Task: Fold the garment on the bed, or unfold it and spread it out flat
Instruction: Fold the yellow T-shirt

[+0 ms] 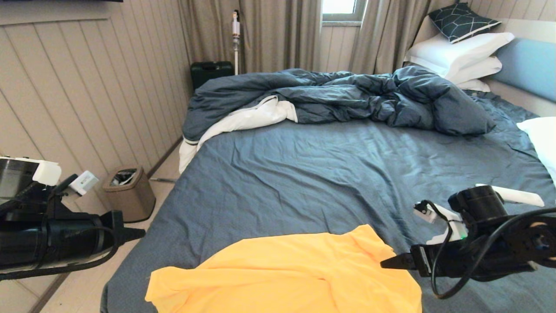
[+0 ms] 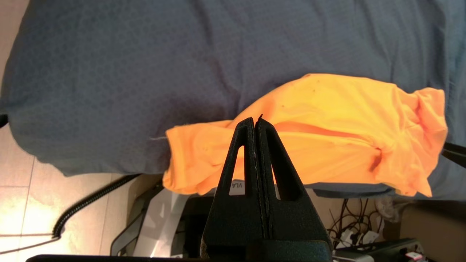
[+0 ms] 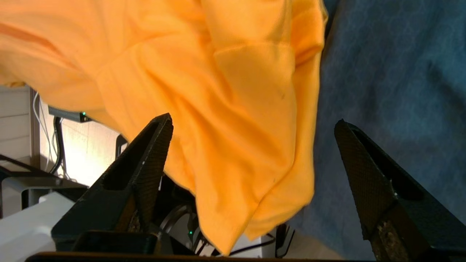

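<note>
One garment (image 1: 286, 274), yellow-orange, lies rumpled at the bed's (image 1: 304, 174) near edge, 6 o'clock in the head view, partly overhanging. Two end effectors: left end effector (image 2: 256, 122) clenched and empty at 9 o'clock; right end effector (image 3: 251, 131) released, straddling the garment's edge at 4 o'clock.

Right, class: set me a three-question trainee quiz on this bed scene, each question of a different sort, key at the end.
1. True or false: the left pincer is shut with nothing between its fingers.
2. Multiple choice: the yellow-orange T-shirt lies (A) on the white pillows, (B) at the near edge of the bed, partly overhanging it, (C) under the dark blue duvet.
3. Fill in: the right pincer is ____, its fingers either side of the shirt's edge.

Key: 1 true; 2 B; 3 open.
</note>
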`<state>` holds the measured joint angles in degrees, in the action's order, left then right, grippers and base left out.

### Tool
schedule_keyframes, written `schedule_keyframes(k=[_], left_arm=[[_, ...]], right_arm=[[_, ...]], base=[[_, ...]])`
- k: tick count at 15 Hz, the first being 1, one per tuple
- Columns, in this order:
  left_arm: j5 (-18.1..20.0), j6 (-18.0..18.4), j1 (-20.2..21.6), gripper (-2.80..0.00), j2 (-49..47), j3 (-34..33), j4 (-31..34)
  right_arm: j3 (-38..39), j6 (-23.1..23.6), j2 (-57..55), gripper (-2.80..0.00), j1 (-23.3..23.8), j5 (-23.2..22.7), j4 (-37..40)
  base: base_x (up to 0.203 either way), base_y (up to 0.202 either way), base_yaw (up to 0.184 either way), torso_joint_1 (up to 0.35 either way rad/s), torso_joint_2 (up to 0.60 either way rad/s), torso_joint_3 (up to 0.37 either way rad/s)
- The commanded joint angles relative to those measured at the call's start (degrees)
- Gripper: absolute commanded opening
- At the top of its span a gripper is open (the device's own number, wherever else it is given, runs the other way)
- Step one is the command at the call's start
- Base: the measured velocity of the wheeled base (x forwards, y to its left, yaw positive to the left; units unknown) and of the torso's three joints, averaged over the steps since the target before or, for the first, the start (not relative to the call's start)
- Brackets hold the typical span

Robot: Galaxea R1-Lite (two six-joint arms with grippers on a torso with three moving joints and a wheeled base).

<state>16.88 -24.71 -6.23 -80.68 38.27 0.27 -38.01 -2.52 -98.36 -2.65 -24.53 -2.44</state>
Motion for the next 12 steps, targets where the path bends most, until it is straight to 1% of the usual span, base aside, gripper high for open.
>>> schedule_keyframes(k=[1, 3, 5, 8, 12], left_arm=[[0.08, -0.07, -0.01, -2.8, 0.17, 0.4, -0.09], [0.25, -0.16, -0.01, -2.8, 0.17, 0.14, -0.27], [0.42, -0.16, -0.01, -2.8, 0.08, -0.22, -0.43], [0.43, -0.16, -0.01, -2.8, 0.17, -0.21, -0.36], [0.61, -0.25, -0.1, -2.8, 0.17, 0.33, -0.18]], right_arm=[[-0.58, -0.1, -3.2, 0.0, -0.01, -0.19, -0.86], [-0.66, -0.21, -4.29, 0.0, -0.08, -0.26, -1.95], [-0.93, -0.48, -4.47, 0.0, -1.04, -0.35, -1.95], [-1.44, -0.82, -4.35, 0.0, -1.49, -1.66, -1.86], [-1.37, -0.91, -3.67, 0.0, -1.93, -1.66, -1.79]], base=[[0.0, 0.0, 0.0, 0.0, 0.0, 0.0], [0.0, 0.0, 0.0, 0.0, 0.0, 0.0], [0.0, 0.0, 0.0, 0.0, 0.0, 0.0], [0.0, 0.0, 0.0, 0.0, 0.0, 0.0], [0.0, 0.0, 0.0, 0.0, 0.0, 0.0]])
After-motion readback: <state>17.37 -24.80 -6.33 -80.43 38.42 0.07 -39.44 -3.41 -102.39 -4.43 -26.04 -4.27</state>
